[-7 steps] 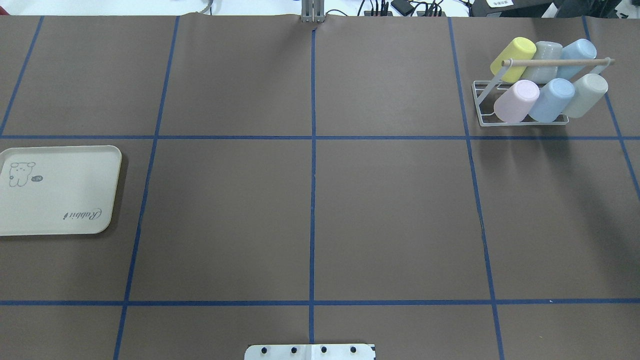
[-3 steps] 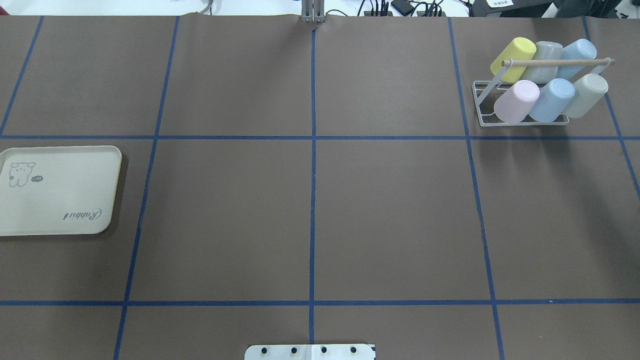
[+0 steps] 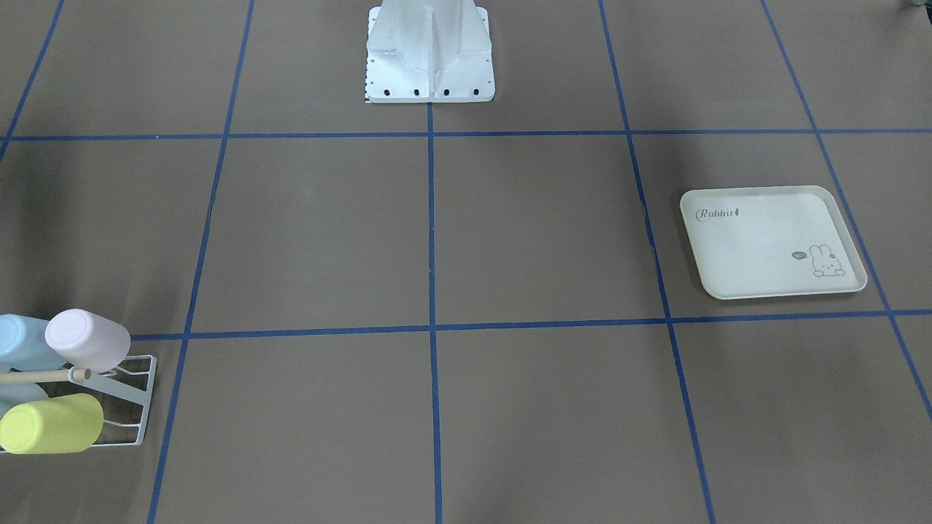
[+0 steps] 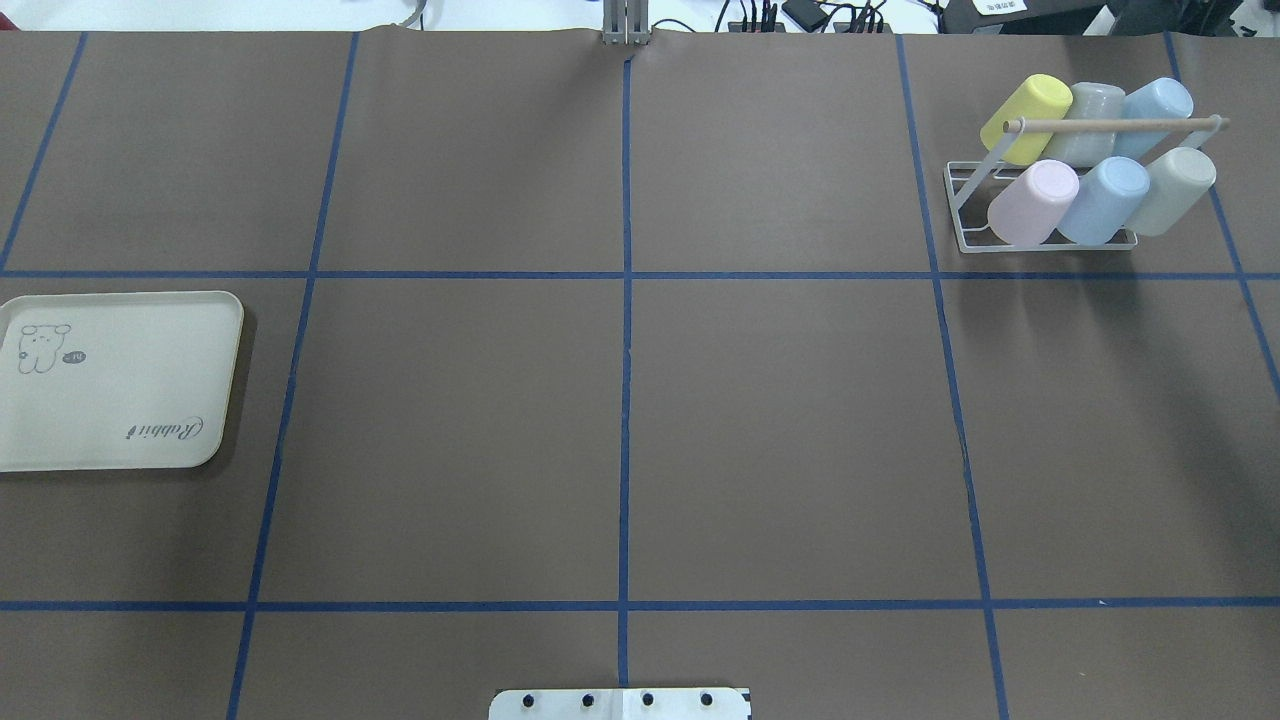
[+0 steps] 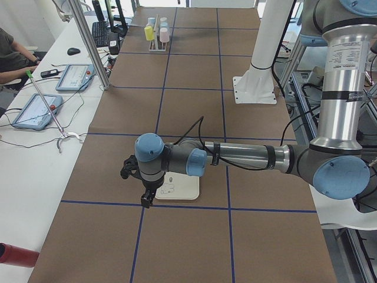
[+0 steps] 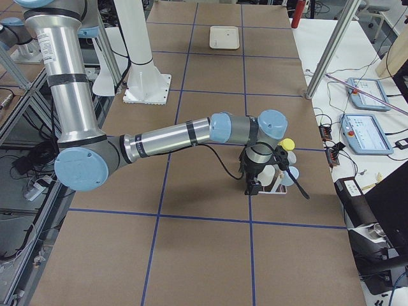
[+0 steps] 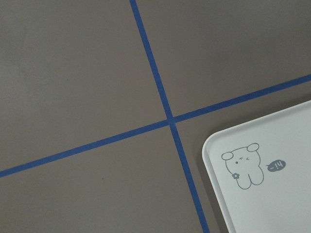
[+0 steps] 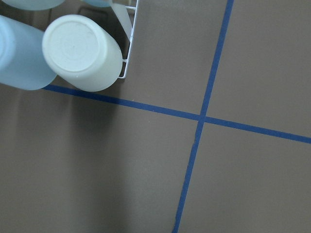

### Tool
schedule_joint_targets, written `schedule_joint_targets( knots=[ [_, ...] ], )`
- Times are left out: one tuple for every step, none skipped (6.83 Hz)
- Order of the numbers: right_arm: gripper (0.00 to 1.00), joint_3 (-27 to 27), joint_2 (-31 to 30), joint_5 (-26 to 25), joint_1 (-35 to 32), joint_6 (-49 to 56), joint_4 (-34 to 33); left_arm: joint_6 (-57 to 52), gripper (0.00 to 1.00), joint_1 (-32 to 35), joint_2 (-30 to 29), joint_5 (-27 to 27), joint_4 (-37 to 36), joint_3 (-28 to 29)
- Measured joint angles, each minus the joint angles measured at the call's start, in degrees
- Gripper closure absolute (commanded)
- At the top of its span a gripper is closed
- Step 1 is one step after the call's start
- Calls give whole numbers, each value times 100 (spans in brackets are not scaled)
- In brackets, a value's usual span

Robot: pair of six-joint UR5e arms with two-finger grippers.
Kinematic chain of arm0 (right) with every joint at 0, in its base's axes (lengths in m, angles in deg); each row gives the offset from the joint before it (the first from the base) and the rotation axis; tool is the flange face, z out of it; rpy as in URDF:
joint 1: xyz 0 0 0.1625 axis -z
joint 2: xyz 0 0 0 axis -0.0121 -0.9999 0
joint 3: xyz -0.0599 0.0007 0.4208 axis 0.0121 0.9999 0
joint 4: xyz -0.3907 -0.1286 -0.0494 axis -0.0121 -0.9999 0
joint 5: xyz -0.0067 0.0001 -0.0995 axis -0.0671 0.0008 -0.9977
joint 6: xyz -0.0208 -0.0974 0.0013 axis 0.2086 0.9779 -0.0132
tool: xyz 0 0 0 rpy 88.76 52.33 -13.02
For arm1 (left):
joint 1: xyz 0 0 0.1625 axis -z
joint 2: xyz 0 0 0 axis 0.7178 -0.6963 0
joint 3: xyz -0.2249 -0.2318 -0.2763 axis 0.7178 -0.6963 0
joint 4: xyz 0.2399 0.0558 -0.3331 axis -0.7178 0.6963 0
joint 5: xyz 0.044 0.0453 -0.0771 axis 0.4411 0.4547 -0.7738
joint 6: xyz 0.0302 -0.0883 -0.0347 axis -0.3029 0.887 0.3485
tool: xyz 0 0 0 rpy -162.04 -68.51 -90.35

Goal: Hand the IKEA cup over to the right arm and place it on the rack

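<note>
Seeing all six cups [image 4: 1035,203] parked on the rack [image 4: 1110,125], far right corner of the counter [image 4: 780,440], tilted bottoms-up. None loose, nothing on the tray [image 4: 120,380]. Spotting the right tool [image 6: 252,186] just above the rack, left tool [image 5: 145,199] well apart over the tray. Can't tell released or clenched on either.

You'll find the rack [image 4: 983,170] at the far right corner of the table [image 4: 780,400] in the overhead view. It is a white wire frame, its rectangular base flat on the surface, with a light wooden rod [image 4: 1110,125] across the top. It holds 6 cups in 2 rows of 3, all upended and slanted, bases raised. In the back row you have the yellow cup [image 4: 1025,115], pale grey cup [image 4: 1092,105] and light blue cup [image 4: 1155,105]. The front row has the pink cup [image 4: 1035,203], blue cup [image 4: 1103,200] and grey-green cup [image 4: 1170,190], packed close side by side.
</note>
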Motion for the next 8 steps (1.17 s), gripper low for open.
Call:
schedule_joint_targets(
  knots=[
    [0, 12, -28, -18, 0, -23, 32, -3, 0, -2, 10, -2, 9, -4],
    [0, 80, -45, -15, -1, -37, 65, -2, 0, -2, 11, -3, 44, -6],
    [0, 246, -73, -3, -1, -44, 199, 8, 0, -2, 7, -3, 113, -6],
    [0, 439, -146, 3, -17, -75, 493, 17, 0, -2, 0, -3, 163, -4],
    [0, 566, -276, 8, -58, -203, 846, 24, 0, -2, -7, -3, 185, -4],
    [0, 614, -441, 9, -119, -423, 1199, 29, 0, -2, -20, -2, 192, -1],
    [0, 601, -595, 1, -174, -672, 1540, 34, 0, -2, -40, 2, 193, 0],
    [0, 528, -693, -8, -203, -929, 1767, 36, 0, -4, -52, 4, 190, 0]
  ],
)
